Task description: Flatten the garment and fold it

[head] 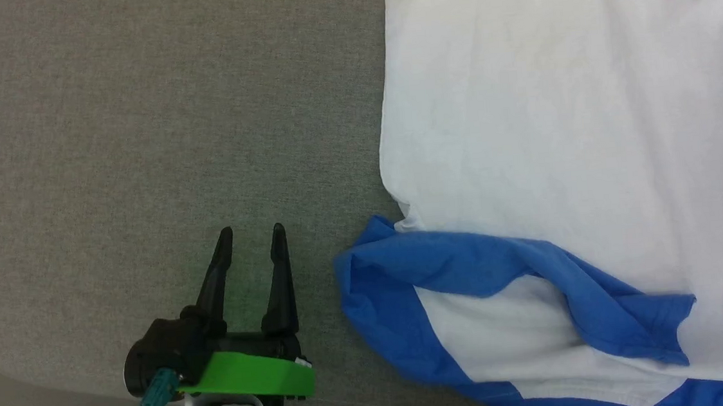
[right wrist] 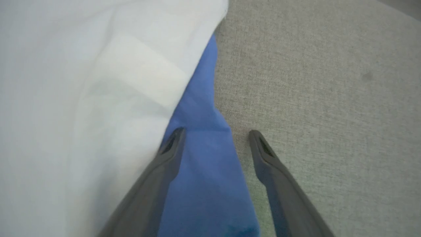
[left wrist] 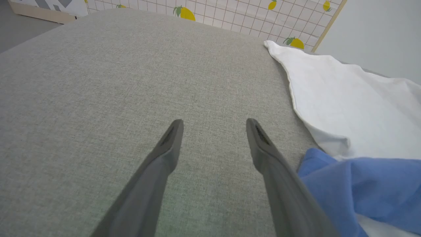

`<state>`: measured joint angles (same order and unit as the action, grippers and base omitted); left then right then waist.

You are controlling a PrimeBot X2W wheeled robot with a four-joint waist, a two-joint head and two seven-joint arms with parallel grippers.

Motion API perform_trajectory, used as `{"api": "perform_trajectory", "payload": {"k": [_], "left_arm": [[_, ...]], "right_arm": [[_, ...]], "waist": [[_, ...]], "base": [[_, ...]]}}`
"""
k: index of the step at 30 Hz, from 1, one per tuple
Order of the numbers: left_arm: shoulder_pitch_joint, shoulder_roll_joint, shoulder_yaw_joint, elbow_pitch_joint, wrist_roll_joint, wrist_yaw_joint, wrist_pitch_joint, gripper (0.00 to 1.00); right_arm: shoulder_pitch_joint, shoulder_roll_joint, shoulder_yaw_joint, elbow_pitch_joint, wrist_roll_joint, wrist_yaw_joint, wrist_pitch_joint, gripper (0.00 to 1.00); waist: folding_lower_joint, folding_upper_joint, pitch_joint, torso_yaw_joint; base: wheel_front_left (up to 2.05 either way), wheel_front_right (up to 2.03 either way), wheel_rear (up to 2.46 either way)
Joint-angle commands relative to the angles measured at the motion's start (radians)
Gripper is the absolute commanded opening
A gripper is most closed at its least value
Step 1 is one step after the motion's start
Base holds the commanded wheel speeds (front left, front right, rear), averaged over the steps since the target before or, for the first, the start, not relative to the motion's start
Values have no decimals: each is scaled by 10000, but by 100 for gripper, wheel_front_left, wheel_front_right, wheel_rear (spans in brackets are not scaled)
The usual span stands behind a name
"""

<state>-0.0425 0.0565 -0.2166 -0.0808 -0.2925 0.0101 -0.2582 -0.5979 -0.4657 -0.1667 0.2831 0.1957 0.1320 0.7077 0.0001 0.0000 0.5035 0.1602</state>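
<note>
I have the left end effector (head: 252, 231) at the lower left of my head view, its two dark fingers spread apart and empty over the bare grey woven-cloth tabletop (head: 135, 117). The large thin long-sleeved shirt (head: 555, 117), white in the body with royal-blue sleeves, lies to its right, spread over the right side of the tabletop. A rumpled blue sleeve (head: 469, 265) is flopped across the white cloth toward the near edge (in the left wrist view it bunches just beside one finger). The right end effector (right wrist: 217, 131) is likewise parted and gripping nothing, one finger above blue cloth, the other above grey tabletop.
</note>
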Motion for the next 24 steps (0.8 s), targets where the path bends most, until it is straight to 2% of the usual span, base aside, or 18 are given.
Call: {"api": "perform_trajectory", "payload": {"k": [1, 2, 3, 4, 14, 24], "left_arm": [[-200, -53, -14, 31, 28, -43, -36, 100], [-214, -54, -17, 47, 27, -50, -36, 100], [-228, -54, -20, 62, 27, -57, -36, 100], [-239, -55, -22, 74, 27, -62, -36, 100], [-312, -59, 32, 220, 23, -105, -36, 100], [-35, -60, 146, 418, 81, -118, -36, 100]], "right_arm": [[42, 92, 97, 236, 67, -13, 55, 76], [42, 103, 107, 273, 84, -13, 53, 43], [34, 114, 102, 310, 100, -13, 56, 17], [26, 121, 97, 333, 105, -13, 50, 0], [-94, 174, -171, 518, -46, -13, -766, 0], [278, 473, -866, 755, -80, -13, -1960, 0]], "waist": [[-1, 0, 49, 31], [-1, 0, 69, 38], [-1, 0, 86, 41], [-1, 0, 98, 41], [-1, 0, -50, -141], [-1, 0, -1371, -489]], "base": [[0, 0, 0], [0, 0, 0], [0, 0, 0], [0, 0, 0], [0, 0, 0], [0, 0, 0]]}}
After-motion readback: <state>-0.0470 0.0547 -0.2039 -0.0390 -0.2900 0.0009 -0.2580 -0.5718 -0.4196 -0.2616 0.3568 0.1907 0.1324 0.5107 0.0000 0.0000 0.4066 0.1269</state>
